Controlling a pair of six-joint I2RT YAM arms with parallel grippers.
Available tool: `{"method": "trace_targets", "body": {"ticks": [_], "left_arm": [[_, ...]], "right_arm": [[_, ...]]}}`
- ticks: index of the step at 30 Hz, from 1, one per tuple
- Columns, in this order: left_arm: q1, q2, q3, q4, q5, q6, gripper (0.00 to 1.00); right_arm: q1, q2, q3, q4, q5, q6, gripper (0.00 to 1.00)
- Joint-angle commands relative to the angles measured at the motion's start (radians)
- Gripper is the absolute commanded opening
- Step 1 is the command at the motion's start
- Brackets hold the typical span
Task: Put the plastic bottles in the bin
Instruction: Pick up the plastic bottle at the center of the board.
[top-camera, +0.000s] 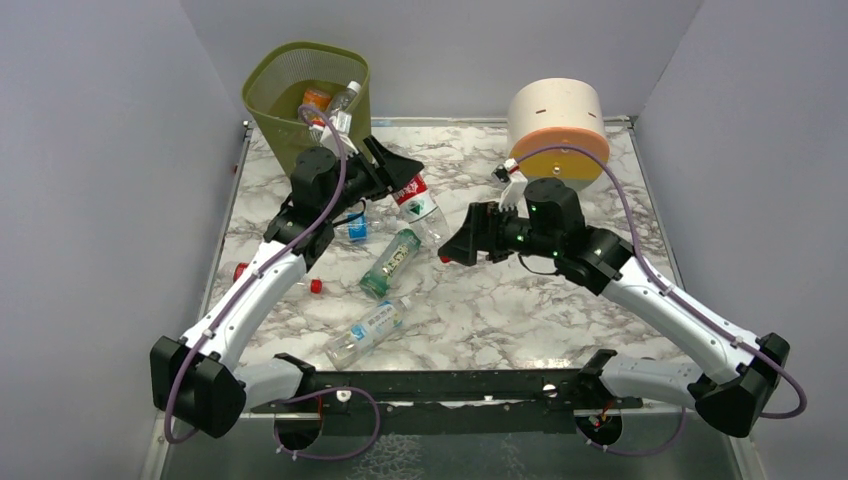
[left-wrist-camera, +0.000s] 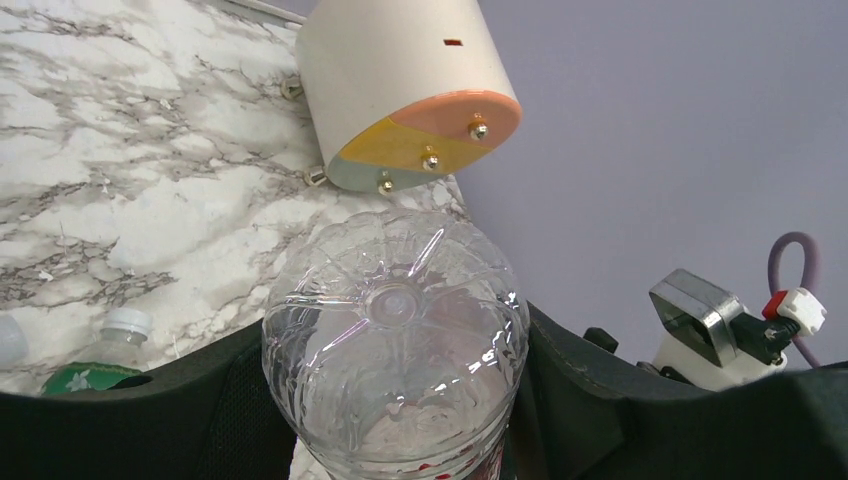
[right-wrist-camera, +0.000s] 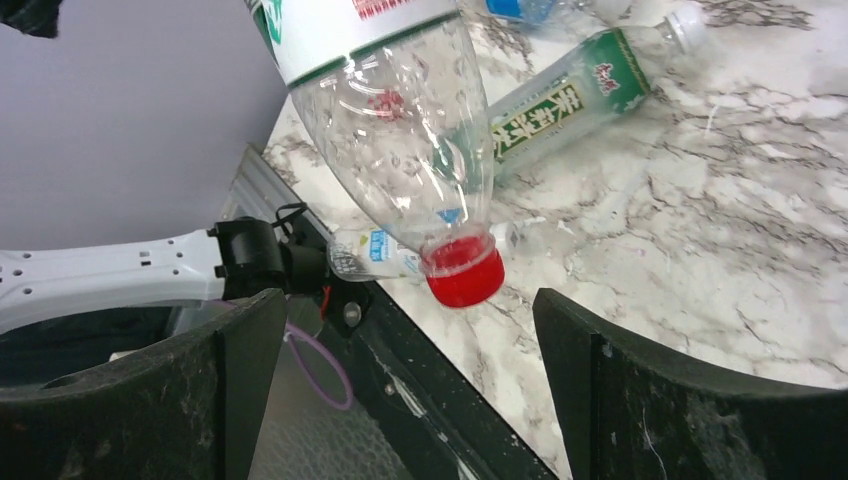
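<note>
From above, the left gripper (top-camera: 400, 183) is clamped on a clear red-labelled bottle (top-camera: 420, 203), held above the desk (top-camera: 520, 310) just in front of the bin (top-camera: 300, 100), with other bottles (top-camera: 343, 100) already inside. The right gripper (top-camera: 452, 246) stands wide open just off the bottle's far end, gripping nothing. The bottle's long axis runs diagonally from the left gripper toward the right one. A green-labelled bottle (top-camera: 392, 262) and a blue-labelled bottle (top-camera: 366, 333) lie flat on the desk, nearer the arm bases. In the left wrist view the held bottle's moulded bottom faces the camera, with a dark finger pressed against each side of the body; the cream cylinder (left-wrist-camera: 400, 90) stands beyond. In the right wrist view the bottle slopes down toward the lens, its red cap (right-wrist-camera: 462, 277) lowest, hanging in the gap between the spread fingers and touching neither. It looks empty, so it is probably light, thin-walled and slick, and it would likely dent under a hard squeeze. The labelled mid-body seems the surest place to hold, while the neck is stiffer but narrow.
</note>
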Motion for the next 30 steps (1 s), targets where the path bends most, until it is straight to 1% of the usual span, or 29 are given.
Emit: {"method": "trace_targets", "body": {"ticks": [1, 10, 23, 30], "left_arm": [[0.011, 0.033, 0.067, -0.01, -0.022, 0.044, 0.45], [0.04, 0.074, 0.164, -0.045, -0.011, 0.072, 0.46], [0.129, 0.143, 0.281, -0.062, 0.057, 0.079, 0.45], [0.203, 0.183, 0.351, -0.069, 0.098, 0.079, 0.45]], "right_arm": [[0.006, -0.047, 0.034, -0.092, 0.094, -0.028, 0.96], [0.007, -0.086, 0.019, -0.114, 0.119, -0.032, 0.97], [0.007, -0.093, 0.016, -0.11, 0.13, -0.04, 0.98], [0.007, -0.093, -0.006, -0.099, 0.128, -0.042, 0.99]]}}
